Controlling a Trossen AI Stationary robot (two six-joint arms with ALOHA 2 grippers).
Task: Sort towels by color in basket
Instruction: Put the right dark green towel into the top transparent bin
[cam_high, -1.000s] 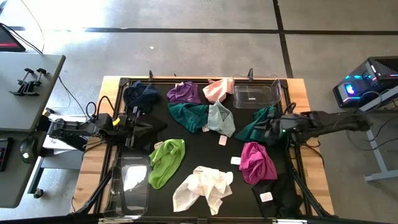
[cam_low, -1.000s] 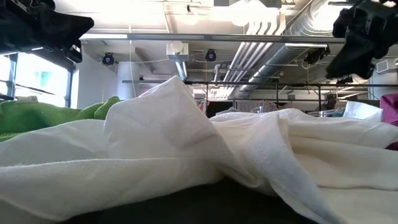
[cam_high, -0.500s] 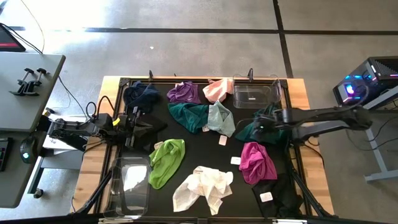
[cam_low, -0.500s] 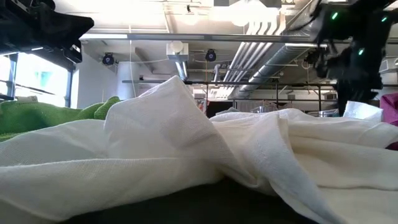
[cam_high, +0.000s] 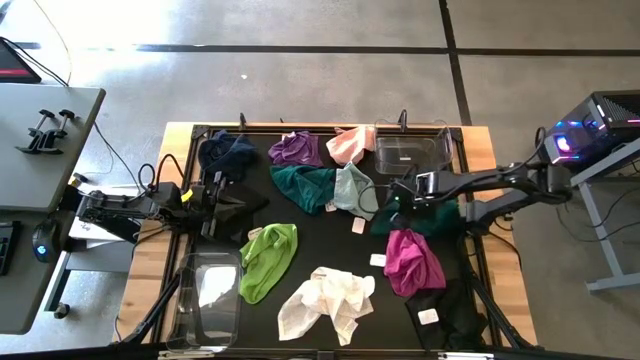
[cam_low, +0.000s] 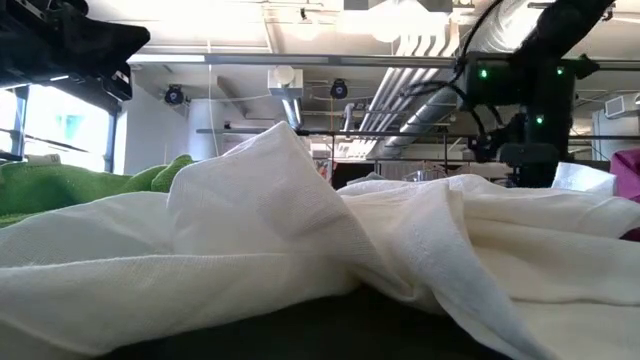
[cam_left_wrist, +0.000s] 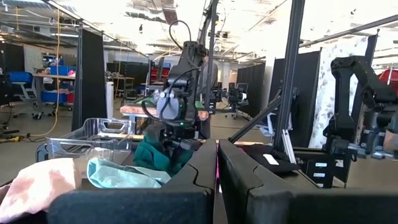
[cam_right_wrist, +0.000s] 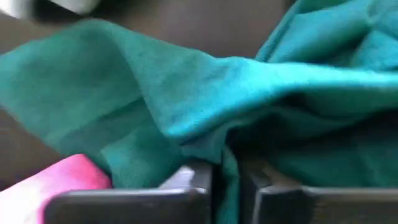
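Observation:
My right gripper (cam_high: 393, 208) is shut on the teal towel (cam_high: 418, 215) over the mat's right-middle, just right of the mint towel (cam_high: 355, 190). The left wrist view shows this gripper (cam_left_wrist: 173, 142) pointing down with the teal towel (cam_left_wrist: 155, 160) bunched under it. Lying loose on the mat are navy (cam_high: 228, 152), purple (cam_high: 296, 150), pink (cam_high: 350, 145), dark teal (cam_high: 303, 187), lime (cam_high: 268, 260), white (cam_high: 325, 300), magenta (cam_high: 413, 260) and black (cam_high: 445, 312) towels. My left gripper (cam_high: 216, 194) waits shut at the left side, beside another black towel (cam_high: 242, 206). My right gripper pinches a raised fold of the teal towel (cam_right_wrist: 227, 160) between its two fingers, coming from above and pointing down. The cloth bunches and hangs under the fingers, and its other end (cam_high: 438, 216) trails toward the table's right on the mat.
A clear plastic bin (cam_high: 408, 153) sits at the far right and another (cam_high: 208, 295) at the near left. Small white paper tags (cam_high: 358, 225) lie on the mat. In the low view the white towel (cam_low: 300, 230) fills the foreground. Black frame rails border the mat.
My right gripper has moved steadily toward the table's left, then come down and shut on the teal towel. The towel has stayed about where it was, just right of the mint towel, bunching under the fingers. The left arm has kept still.

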